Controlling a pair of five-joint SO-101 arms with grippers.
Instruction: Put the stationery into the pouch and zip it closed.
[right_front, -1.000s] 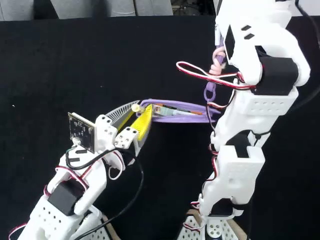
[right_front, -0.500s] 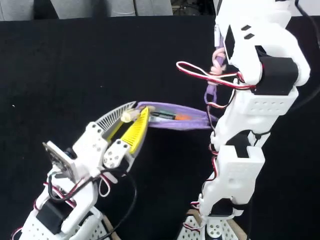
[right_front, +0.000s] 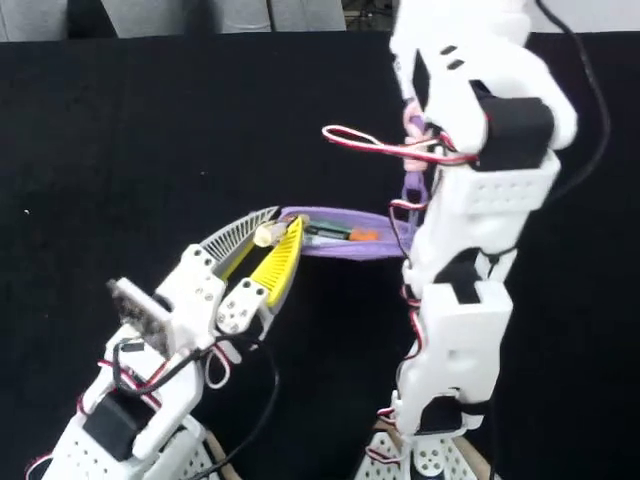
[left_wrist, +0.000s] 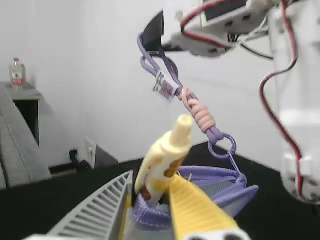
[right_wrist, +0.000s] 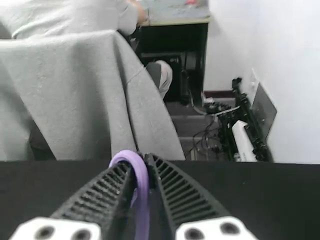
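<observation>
My left gripper (right_front: 279, 225), with one yellow finger and one white ribbed finger, is clamped on a cream-yellow, brown-spotted pen (left_wrist: 164, 162). The pen stands tilted between the fingers, its capped end up, right at the near end of the purple fabric pouch (right_front: 345, 244). The pouch is unzipped, its mouth gaping along the top. Inside I can make out a green pen and an orange pen (right_front: 348, 234) lying lengthwise. The pouch is held up in the air above the middle of the black table (right_front: 150, 130), between the two arms.

From the pouch's far end, a purple strap with a pink braided cord (left_wrist: 197, 112) rises at a slant to my right arm. The right gripper (right_wrist: 140, 167) is closed tight on the purple loop of that strap, with the loop pinched between its two ribbed black fingers (right_wrist: 172, 192), above the table.
</observation>
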